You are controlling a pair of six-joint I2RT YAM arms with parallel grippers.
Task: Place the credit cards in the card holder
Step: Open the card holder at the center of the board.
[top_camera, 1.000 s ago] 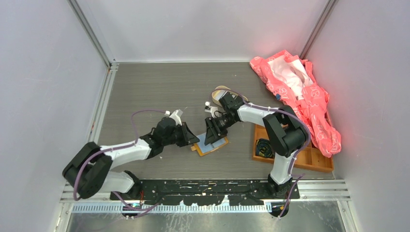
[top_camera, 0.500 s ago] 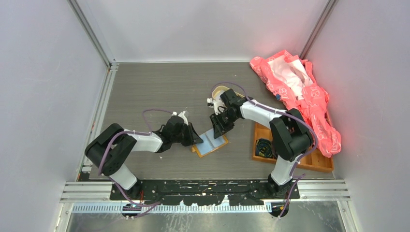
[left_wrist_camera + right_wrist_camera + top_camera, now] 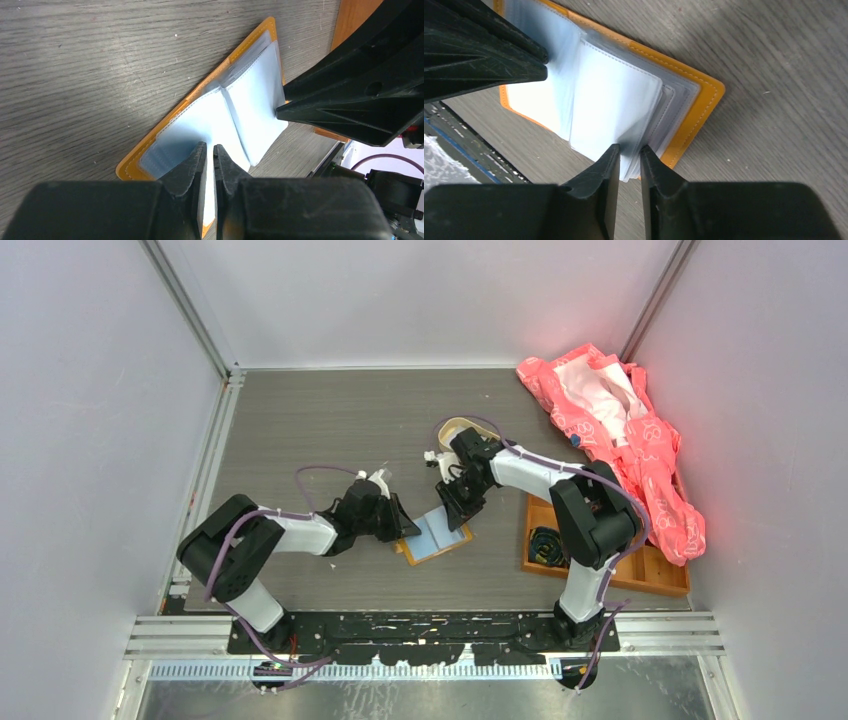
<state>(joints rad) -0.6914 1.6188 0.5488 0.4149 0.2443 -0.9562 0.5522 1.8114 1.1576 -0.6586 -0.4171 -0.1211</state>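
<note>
The card holder point(image 3: 436, 538) lies open on the table, orange outside with pale blue sleeves; it also shows in the left wrist view point(image 3: 235, 105) and the right wrist view point(image 3: 704, 100). My left gripper point(image 3: 406, 529) is shut, its tips point(image 3: 210, 146) resting on the holder's left half. My right gripper point(image 3: 459, 516) is at the holder's right edge, its jaws nearly closed point(image 3: 630, 147) on the loose edges of the sleeves. No credit card shows in any view.
An orange wooden compartment tray point(image 3: 612, 572) with a dark coiled item point(image 3: 545, 543) stands at the right. A pink cloth point(image 3: 620, 435) lies over its far end. An oval beige tin point(image 3: 458, 428) sits just behind my right arm.
My left arm has folded in and its gripper has come down onto the holder's left half. My right gripper has shifted a little to the holder's right edge.
</note>
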